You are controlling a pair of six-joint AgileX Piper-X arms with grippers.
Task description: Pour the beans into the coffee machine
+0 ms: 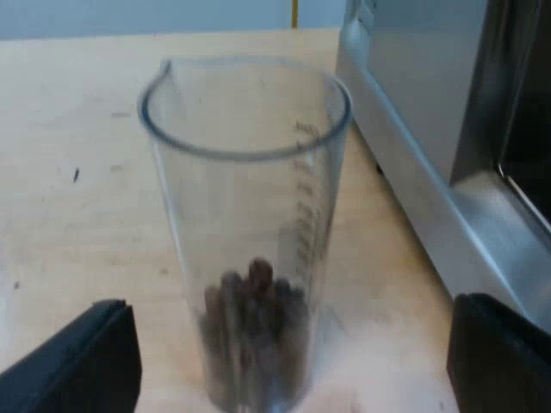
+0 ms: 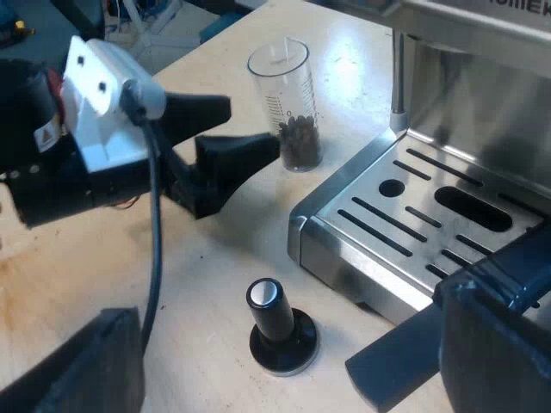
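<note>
the left gripper (image 1: 288, 348) is spread wide, its two black fingers (image 1: 77, 361) standing well apart on either side of a tall, clear, cylindrical measuring glass (image 1: 245, 198) with a pouring lip at the rim and a printed scale down its wall. neither finger presses on the glass, so it is flanked but not gripped. the glass stands upright on the pale wooden table (image 1: 69, 189), and a small heap of dark brown coffee beans (image 1: 254, 331) fills only its bottom, far below the rim. near the glass rises the brushed silver espresso machine (image 1: 430, 163), its base close to the glass but apart from it. seen from the right wrist view, the left gripper comes at the glass low down, with one fingertip at about the height of the beans. the right gripper (image 2: 284, 374) is also wide open and holds nothing; it hangs over the table by the near corner of the machine's slotted steel drip tray (image 2: 405, 215). under it a tamper (image 2: 277, 323) with a black knob, a silver cap and a round metal base stands upright on the table, just beside that corner of the tray but not touching it. the tamper is well apart from the glass, which stands farther off, beside the tray's left side.
</note>
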